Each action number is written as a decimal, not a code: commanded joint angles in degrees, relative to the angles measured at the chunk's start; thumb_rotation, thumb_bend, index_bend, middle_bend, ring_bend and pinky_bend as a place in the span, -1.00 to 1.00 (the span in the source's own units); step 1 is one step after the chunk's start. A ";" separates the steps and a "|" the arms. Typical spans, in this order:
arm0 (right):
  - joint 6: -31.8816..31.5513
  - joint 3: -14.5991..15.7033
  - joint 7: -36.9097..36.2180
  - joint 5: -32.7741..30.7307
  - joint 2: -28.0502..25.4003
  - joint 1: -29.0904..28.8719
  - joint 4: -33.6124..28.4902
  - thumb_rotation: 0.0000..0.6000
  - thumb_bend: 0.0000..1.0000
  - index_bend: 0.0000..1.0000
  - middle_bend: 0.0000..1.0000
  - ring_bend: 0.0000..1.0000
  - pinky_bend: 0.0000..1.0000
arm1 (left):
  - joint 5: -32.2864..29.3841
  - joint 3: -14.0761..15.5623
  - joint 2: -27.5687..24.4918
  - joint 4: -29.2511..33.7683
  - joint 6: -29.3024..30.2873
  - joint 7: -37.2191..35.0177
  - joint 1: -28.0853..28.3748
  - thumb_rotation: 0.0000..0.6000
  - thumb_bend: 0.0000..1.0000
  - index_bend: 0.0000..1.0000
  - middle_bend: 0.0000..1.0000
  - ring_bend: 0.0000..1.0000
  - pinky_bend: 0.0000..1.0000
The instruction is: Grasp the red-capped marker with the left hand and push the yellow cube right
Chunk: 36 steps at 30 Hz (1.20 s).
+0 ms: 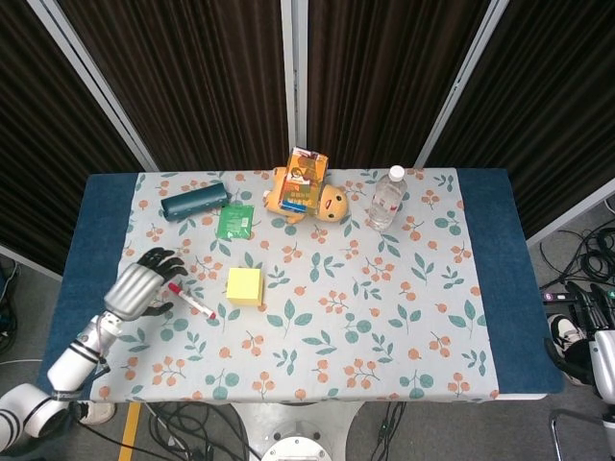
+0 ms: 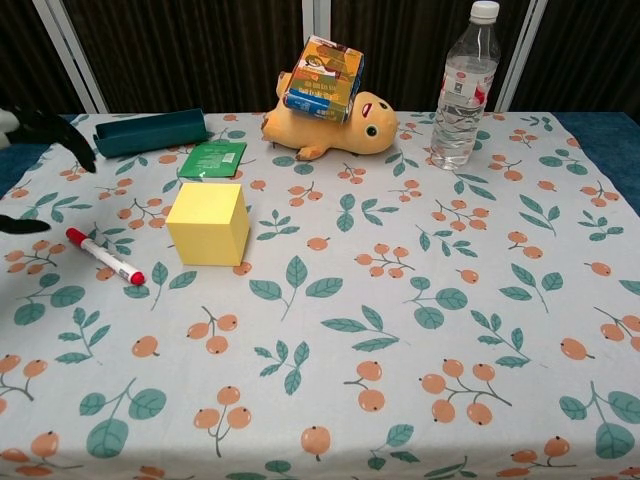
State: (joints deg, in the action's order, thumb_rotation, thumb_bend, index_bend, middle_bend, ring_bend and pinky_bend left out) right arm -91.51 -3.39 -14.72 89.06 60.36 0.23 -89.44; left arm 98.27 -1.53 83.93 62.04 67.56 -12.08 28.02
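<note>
**Clerk:** Item one, the left hand (image 1: 142, 286). Position: over the left part of the table (image 1: 500, 288), just beside the cap end of the red-capped marker (image 1: 191, 300). Fingers spread apart, holding nothing. The chest view shows only dark fingertips (image 2: 48, 125) at the left frame edge. Whether any finger touches the marker cannot be told.

**Checker:** Reading of that posture?

**Clerk:** Judged to be a pre-grasp stance: fingers apart so they can close round the barrel. Grasp not yet made.

**Checker:** Item two?

**Clerk:** The marker itself. Lies flat on the floral cloth, red cap towards the left-rear, tip towards the front-right, just left of the yellow cube (image 1: 244, 286) and apart from it. The cube stands square on the cloth, left of centre.

**Checker:** Room for the push?

**Clerk:** To the cube's right the cloth runs on with nothing standing in line. The push lane looks open well towards the right edge. Behind the cube, near but not touching: a green packet (image 1: 234, 221) and a dark teal case (image 1: 194, 202). Further back, a yellow plush toy (image 1: 322, 204) with a carton (image 1: 305, 180) resting on it, and a water bottle (image 1: 386, 199). All stand rearward of the likely path.

**Checker:** Item three, the right hand (image 1: 594, 338)?

**Clerk:** Off the table's right edge, low and partly cut by the frame. Its fingers stand open. It holds nothing visible.
</note>
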 commanded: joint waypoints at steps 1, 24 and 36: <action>-0.06 0.08 0.06 -0.01 -0.05 0.12 -0.03 1.00 -0.56 -0.89 -0.70 -0.97 -0.73 | 1.41 1.79 2.10 -2.20 -1.91 0.39 1.88 1.00 -0.50 -0.24 -0.27 -0.64 -0.67; -0.43 0.30 0.76 -0.23 0.04 0.85 -0.38 1.00 -0.56 -0.89 -0.70 -0.97 -0.73 | -2.73 4.28 7.45 -6.14 -8.10 4.56 4.95 1.00 -0.32 -0.11 -0.20 -0.64 -0.66; -0.78 0.16 0.01 -0.86 0.34 1.42 0.48 1.00 -0.56 -0.89 -0.70 -0.98 -0.73 | -6.56 3.31 8.87 -5.92 -10.02 8.36 5.16 1.00 -0.26 0.02 -0.20 -0.64 -0.66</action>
State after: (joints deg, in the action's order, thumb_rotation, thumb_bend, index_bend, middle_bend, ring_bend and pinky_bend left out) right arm -92.27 -3.23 -14.70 88.21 60.69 1.63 -88.96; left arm 91.73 1.78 92.77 56.10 57.58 -3.75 33.16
